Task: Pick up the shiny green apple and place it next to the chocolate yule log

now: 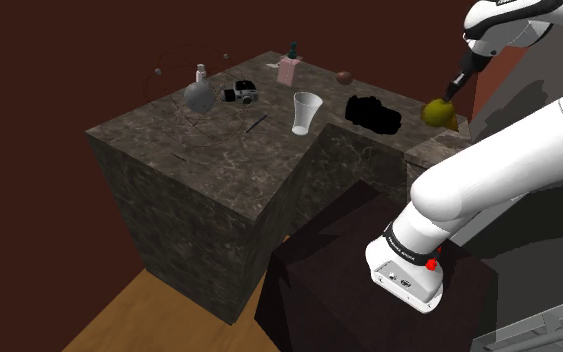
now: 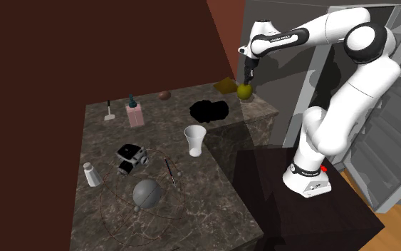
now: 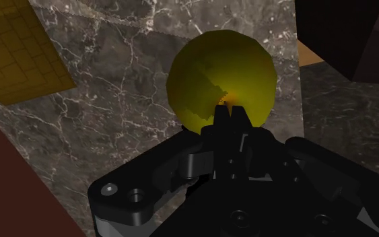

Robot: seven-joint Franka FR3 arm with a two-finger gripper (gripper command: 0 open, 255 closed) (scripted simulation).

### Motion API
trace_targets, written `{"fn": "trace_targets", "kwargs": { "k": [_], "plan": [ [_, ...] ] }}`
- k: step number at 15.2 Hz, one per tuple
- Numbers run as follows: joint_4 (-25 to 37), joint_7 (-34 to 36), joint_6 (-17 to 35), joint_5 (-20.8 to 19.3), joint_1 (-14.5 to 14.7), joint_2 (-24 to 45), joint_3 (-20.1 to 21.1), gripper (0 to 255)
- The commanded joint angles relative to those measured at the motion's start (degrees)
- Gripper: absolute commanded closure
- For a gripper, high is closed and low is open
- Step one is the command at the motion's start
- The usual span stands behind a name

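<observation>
The yellow-green apple (image 1: 437, 114) sits on the dark marble tabletop (image 1: 219, 150), near the end corner closest to the arm, at the shoulder view's right. The gripper (image 1: 453, 92) hangs straight above it, pointing down. In the wrist view its fingers (image 3: 219, 120) are drawn together with barely a gap, their tips over the top of the apple. They do not clasp its body, and I cannot tell whether they touch it.

A flat yellow sheet (image 2: 226, 85) lies just beside the apple, toward the tabletop's back edge by the wall. A black lump (image 1: 372, 113) lies near the apple, further along the tabletop, with a strip of bare stone between the two. A white cup (image 1: 307, 110) stands upright beyond the lump, near the tabletop's inner corner. A small brown thing (image 1: 344, 76) rests at the back edge, and a pink box (image 1: 288, 70) stands further along that edge.

Well apart from the apple, on the wide part of the tabletop, are a small camera (image 1: 244, 95), a round grey ball (image 1: 198, 95) inside thin wire rings, a thin pen (image 2: 169, 171) and a white shaker (image 2: 92, 174). The arm's dark stand (image 1: 369, 290) fills the notch in the tabletop.
</observation>
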Motion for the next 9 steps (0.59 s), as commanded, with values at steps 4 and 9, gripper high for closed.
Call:
{"fn": "trace_targets", "kwargs": {
  "k": [4,9],
  "plan": [
    [-2.96,-0.34,4.13,0.15,0.3,1.23,-1.58,255],
    [-5.54,-0.99,8.36,0.81,0.99,3.08,-3.45,255]
  ]
}}
